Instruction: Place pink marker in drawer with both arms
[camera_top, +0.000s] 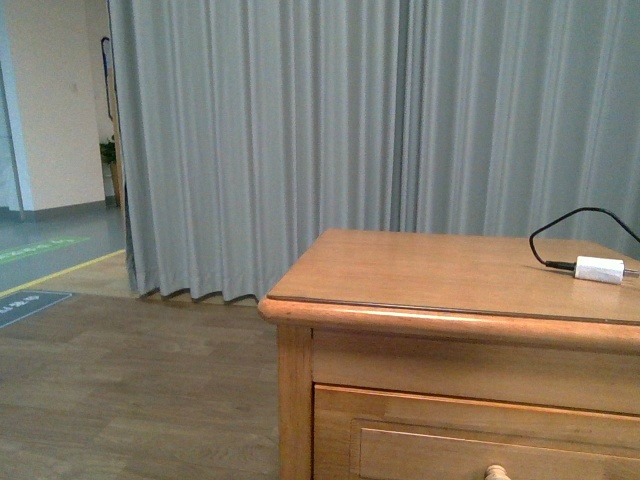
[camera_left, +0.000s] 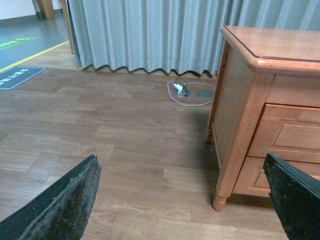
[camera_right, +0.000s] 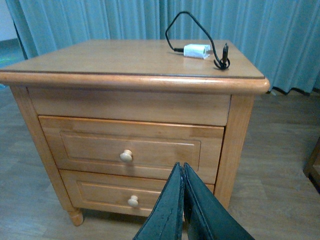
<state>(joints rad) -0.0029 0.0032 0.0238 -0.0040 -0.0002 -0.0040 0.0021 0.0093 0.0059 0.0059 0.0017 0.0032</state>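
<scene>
Grey curtains (camera_top: 300, 140) hang behind a wooden nightstand (camera_right: 135, 65) on wood flooring (camera_left: 125, 135). Its top drawer (camera_right: 130, 150) is closed, knob (camera_right: 126, 156) facing out. A white plug (camera_right: 196, 51) with black cable (camera_right: 195, 27) lies on top. Left gripper (camera_left: 185, 200) fingers stand wide apart; right gripper (camera_right: 182, 200) fingers are pressed together, empty. No marker shows.

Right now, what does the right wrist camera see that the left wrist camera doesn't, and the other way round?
Only the right wrist view shows the white plug block with black cable on the cabinet top, both round wooden knobs, and the right arm's black fingers pressed together. Only the left wrist view shows a floor socket with a white cord and the left arm's fingers spread wide apart. Both show the honey-coloured wooden cabinet, its closed panelled drawer, grey curtains and wood floor. No pink marker appears in either.
</scene>
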